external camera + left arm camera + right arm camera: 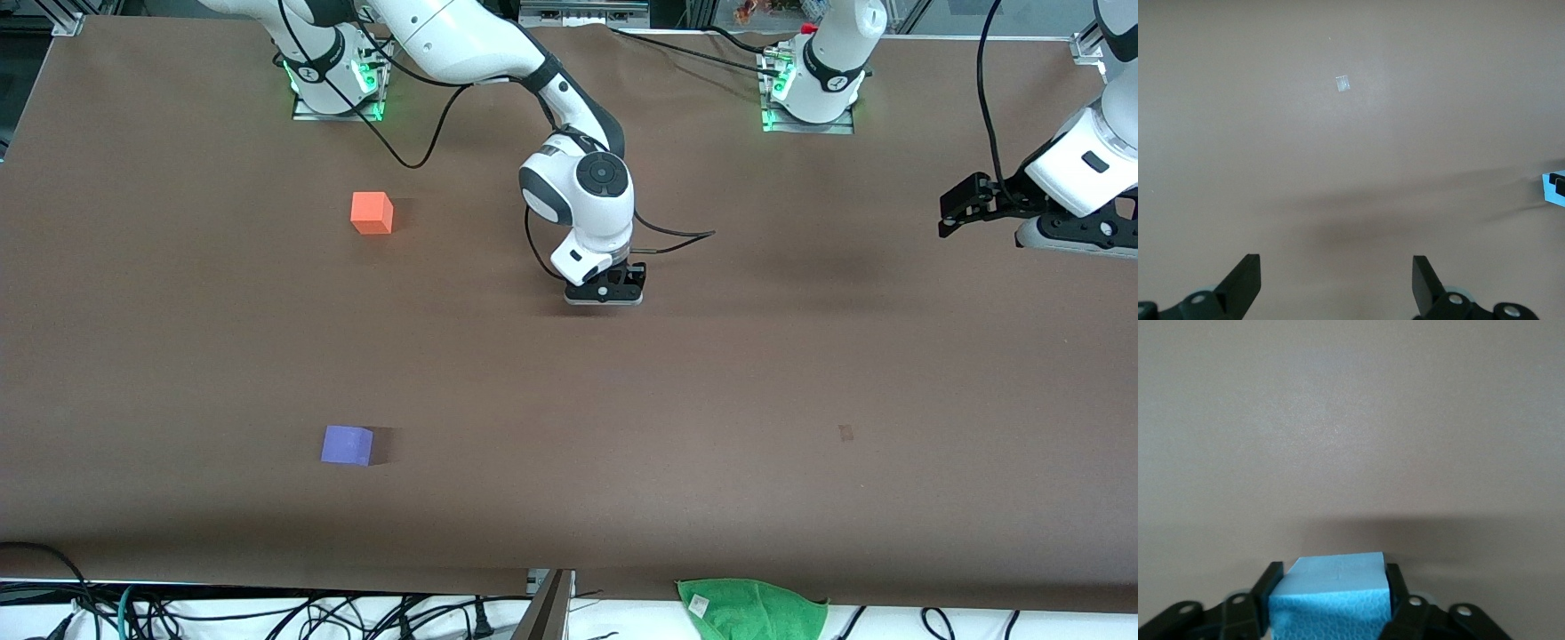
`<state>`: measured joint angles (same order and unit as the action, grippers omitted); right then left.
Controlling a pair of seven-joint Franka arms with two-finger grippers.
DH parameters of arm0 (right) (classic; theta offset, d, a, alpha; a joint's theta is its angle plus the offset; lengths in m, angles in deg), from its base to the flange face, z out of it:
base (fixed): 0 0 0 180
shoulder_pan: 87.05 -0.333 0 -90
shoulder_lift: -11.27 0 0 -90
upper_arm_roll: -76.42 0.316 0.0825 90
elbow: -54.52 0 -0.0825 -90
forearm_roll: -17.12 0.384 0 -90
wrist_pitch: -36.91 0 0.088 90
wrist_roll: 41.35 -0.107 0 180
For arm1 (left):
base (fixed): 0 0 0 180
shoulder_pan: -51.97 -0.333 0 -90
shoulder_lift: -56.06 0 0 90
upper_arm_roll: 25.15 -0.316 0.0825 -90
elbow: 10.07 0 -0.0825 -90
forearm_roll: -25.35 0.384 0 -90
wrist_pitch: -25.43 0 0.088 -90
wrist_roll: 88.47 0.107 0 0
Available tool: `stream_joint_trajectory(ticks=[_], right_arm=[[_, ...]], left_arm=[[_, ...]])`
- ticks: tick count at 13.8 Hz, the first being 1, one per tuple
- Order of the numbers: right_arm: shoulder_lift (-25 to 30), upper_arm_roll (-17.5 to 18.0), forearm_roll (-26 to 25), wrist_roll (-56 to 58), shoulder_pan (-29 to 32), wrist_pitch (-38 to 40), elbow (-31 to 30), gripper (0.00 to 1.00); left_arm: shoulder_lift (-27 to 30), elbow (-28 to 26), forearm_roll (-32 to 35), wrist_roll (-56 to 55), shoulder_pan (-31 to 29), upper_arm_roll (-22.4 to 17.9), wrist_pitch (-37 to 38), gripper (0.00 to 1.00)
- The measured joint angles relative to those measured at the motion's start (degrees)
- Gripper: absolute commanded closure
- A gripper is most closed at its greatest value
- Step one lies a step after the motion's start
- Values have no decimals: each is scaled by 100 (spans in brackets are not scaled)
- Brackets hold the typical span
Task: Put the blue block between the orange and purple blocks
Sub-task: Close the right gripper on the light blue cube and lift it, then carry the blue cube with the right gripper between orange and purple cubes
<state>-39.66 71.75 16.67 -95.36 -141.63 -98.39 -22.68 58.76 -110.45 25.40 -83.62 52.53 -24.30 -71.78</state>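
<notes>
The brown bench [800, 373] carries two arms: the right arm reaches down over its middle, while the left arm waits above the bench's left-arm end, its left claw [1337, 283] spread wide with nothing between the fingers. The right claw [1331, 600] is closed on the blue block [1331, 593], pinching it between both fingers low over the bench's middle. The orange block [372, 213] sits toward the right arm's end, with the purple block [347, 444] nearer the front camera and well apart from it.
</notes>
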Motion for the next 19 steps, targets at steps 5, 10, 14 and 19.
stream_joint_trajectory(ticks=[5, 10, 14, 19], right_arm=[[35, -56, -2, 167, 88, 170, 5, 62], [502, -117, 48, 1358, 902, 1249, 42, 62], [903, -139, 313, 2508, 1931, 1571, -234, 62], [1652, -146, 360, 3889, 3214, 1533, -1410, 62]], left_arm=[[0, 0, 0, 1, 15, 111, 2, 0], [0, 1, 0, -9, 23, 296, 2, 0], [0, 2, 0, -12, 20, 289, 2, 0], [0, 1, 0, -19, 16, 280, 2, 0]])
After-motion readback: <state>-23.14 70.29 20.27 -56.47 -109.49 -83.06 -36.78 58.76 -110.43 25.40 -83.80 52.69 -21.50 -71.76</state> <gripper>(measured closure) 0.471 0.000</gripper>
